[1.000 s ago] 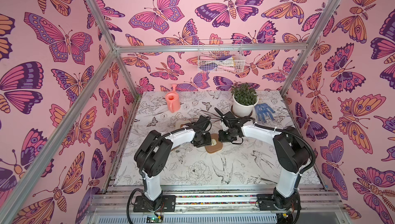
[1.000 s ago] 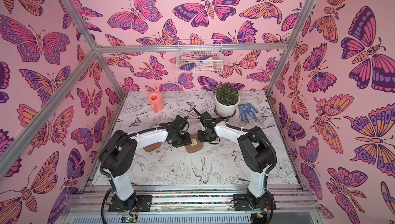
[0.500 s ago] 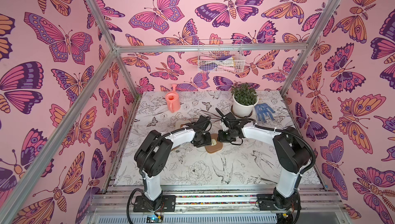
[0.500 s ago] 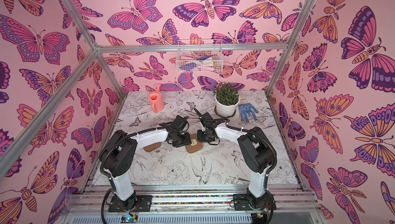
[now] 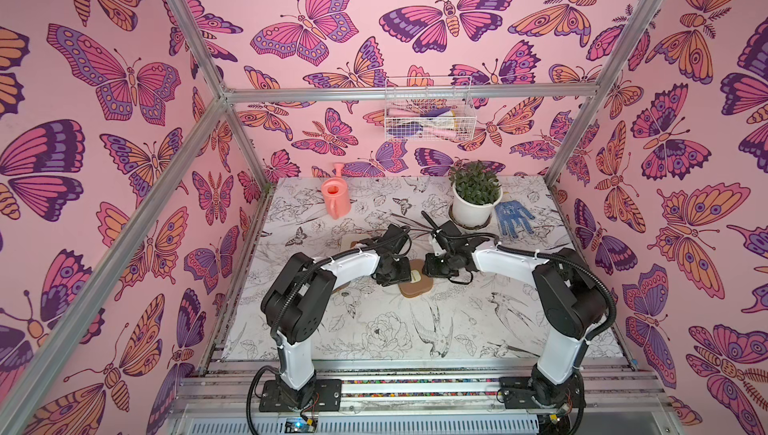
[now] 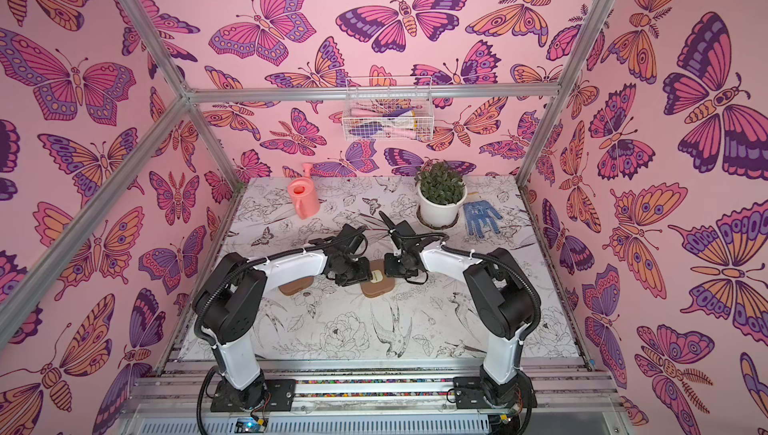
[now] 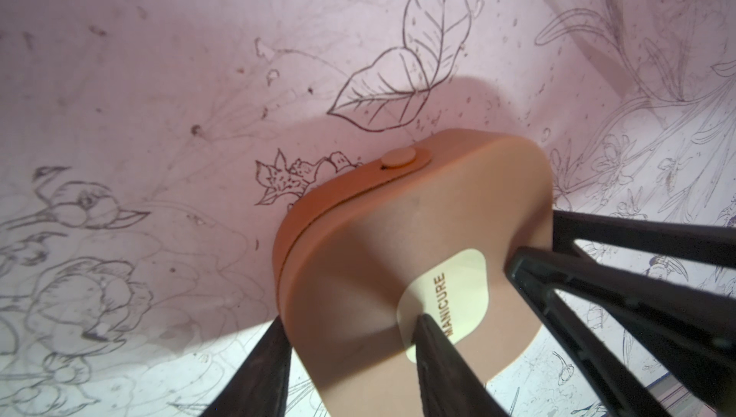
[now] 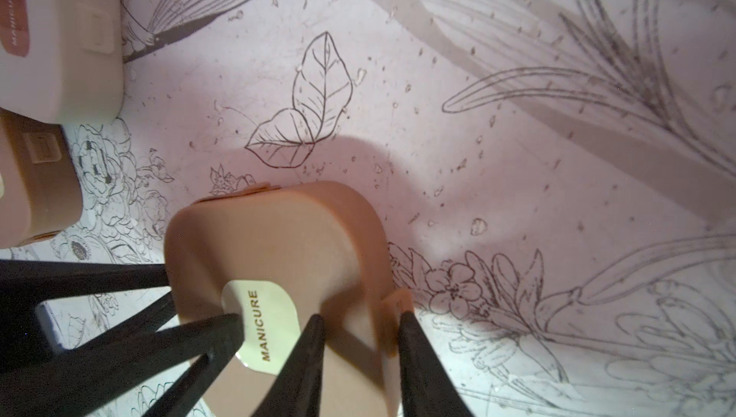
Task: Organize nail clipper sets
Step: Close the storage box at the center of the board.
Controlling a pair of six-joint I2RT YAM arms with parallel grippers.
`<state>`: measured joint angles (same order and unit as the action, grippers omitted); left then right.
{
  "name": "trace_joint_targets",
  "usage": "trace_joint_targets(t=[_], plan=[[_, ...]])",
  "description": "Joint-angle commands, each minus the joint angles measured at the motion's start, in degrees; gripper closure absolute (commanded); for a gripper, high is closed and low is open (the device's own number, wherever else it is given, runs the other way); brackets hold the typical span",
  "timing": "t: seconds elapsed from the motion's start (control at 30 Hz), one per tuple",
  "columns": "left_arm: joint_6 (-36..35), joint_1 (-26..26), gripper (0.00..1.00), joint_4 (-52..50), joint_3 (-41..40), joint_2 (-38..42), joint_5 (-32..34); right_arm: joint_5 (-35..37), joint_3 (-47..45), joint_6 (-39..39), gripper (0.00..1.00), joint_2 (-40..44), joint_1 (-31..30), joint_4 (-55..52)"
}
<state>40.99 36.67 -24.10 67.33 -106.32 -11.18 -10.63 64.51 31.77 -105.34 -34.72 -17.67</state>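
Note:
A tan nail clipper case (image 5: 415, 285) (image 6: 376, 285) lies shut on the mat between both arms, its cream MANICURE label (image 7: 458, 287) facing up. My left gripper (image 7: 350, 321) (image 5: 392, 273) is shut on it, with one finger at its side and the other on the lid. From the opposite side, my right gripper (image 8: 360, 315) (image 5: 436, 266) is shut on the edge with the clasp tab (image 8: 394, 303). A second tan case (image 6: 295, 286) (image 8: 36, 184) and a cream case (image 8: 59, 36) lie shut beside the left arm. No loose clippers show.
At the back of the mat stand a pink watering can (image 5: 336, 200) and a potted plant (image 5: 473, 196), with a blue dotted glove (image 5: 513, 217) to the plant's right. A wire basket (image 5: 428, 117) hangs on the back wall. Metal frame posts run along both sides.
Both arms stay at the middle tan case. The right wrist has shifted only slightly.

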Motion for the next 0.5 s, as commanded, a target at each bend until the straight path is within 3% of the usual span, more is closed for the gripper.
trace_joint_targets(t=[0.0,0.47], plan=[[-0.47,0.37,0.49,-1.74,-0.09,-2.63,-0.60,3.25,-3.73,0.75,0.66,-4.08,-0.75,-7.44],[-0.45,0.38,0.49,-1.74,0.17,-2.84,-0.93,2.92,-6.03,2.16,0.67,-5.84,-0.78,-6.49]])
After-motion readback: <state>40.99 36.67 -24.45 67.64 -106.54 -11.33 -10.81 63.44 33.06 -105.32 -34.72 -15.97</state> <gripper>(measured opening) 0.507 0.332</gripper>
